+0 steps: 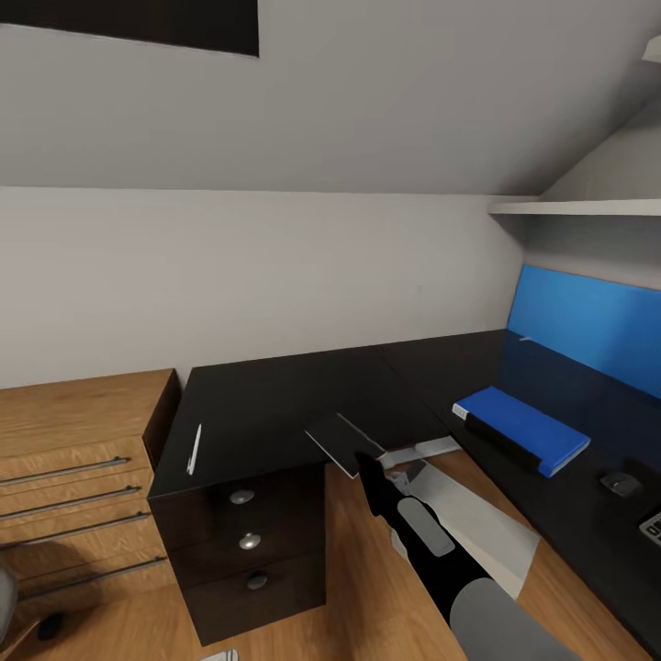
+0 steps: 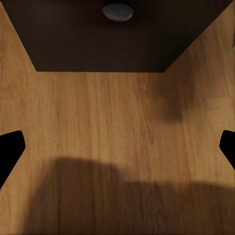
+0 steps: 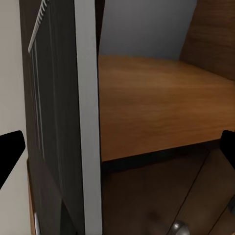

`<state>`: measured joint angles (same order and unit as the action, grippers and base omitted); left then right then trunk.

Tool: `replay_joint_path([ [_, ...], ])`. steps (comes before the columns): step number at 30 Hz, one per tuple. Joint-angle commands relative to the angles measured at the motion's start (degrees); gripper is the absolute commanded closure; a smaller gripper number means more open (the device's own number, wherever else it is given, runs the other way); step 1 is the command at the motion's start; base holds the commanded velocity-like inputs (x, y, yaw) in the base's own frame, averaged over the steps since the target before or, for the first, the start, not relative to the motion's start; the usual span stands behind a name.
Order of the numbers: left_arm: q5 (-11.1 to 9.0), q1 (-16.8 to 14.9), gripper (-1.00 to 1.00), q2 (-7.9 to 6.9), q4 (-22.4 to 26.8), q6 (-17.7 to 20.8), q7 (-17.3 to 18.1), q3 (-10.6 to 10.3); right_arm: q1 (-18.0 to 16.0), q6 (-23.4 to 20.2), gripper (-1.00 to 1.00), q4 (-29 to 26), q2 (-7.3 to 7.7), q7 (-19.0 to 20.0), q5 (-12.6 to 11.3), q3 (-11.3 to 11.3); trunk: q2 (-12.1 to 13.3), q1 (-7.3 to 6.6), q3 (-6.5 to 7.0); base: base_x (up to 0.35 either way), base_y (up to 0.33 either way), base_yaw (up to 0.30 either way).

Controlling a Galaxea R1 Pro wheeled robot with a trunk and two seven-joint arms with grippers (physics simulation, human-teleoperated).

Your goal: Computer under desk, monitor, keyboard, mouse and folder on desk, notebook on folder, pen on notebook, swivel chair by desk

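Carrying the notebook (image 1: pixel 341 439), I judge: it hangs tilted at the desk (image 1: pixel 275 395) corner, at the tip of the right gripper (image 1: pixel 361 459). From the wrist it shows edge-on beside one fingertip, clear of the other, so I cannot tell if the pincer grips it. Left gripper (image 2: pixel 117 147) spread apart over bare floor. Folder (image 1: pixel 523 426) lies on the desk near the mouse (image 1: pixel 620 482); pen (image 1: pixel 194 448) well apart. Next: swing across, level the notebook, lay it on the folder.

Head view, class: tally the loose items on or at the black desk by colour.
Blue: 1, folder
White: 1, pen
Dark: 2, notebook, mouse
Grey: 1, keyboard
Total: 5
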<state>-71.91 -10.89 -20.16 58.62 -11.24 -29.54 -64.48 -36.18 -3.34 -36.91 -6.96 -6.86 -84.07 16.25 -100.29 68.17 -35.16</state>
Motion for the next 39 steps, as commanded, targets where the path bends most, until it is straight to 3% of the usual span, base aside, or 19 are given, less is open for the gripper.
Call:
replay_joint_path([
  [1,-0.50,-0.11,-1.00,-0.05,0.09,-0.45,-0.24,-0.30,-0.03,-0.03,-1.00,-0.10,0.02,-0.35,-0.26,0.09,-0.03,0.00,-0.06,0.008,0.017,0.000],
  [23,-0.51,-0.11,-1.00,0.15,-0.39,-0.38,-0.17,-0.49,-0.03,0.03,-1.00,0.04,-0.01,-0.35,-0.22,0.26,-0.03,0.00,-0.06,0.001,0.037,0.000],
  [32,-0.41,-0.11,-1.00,2.62,-3.72,-0.44,-0.04,-0.47,-0.03,0.01,-1.00,0.08,0.00,-0.32,-0.22,0.27,-0.03,0.00,-0.06,0.000,0.017,0.000],
  [39,-0.30,-0.10,-1.00,3.47,-4.72,-0.46,0.05,-0.41,-0.03,0.01,-1.00,0.07,0.00,-0.27,-0.22,0.27,-0.03,0.00,-0.06,0.000,0.002,0.000],
])
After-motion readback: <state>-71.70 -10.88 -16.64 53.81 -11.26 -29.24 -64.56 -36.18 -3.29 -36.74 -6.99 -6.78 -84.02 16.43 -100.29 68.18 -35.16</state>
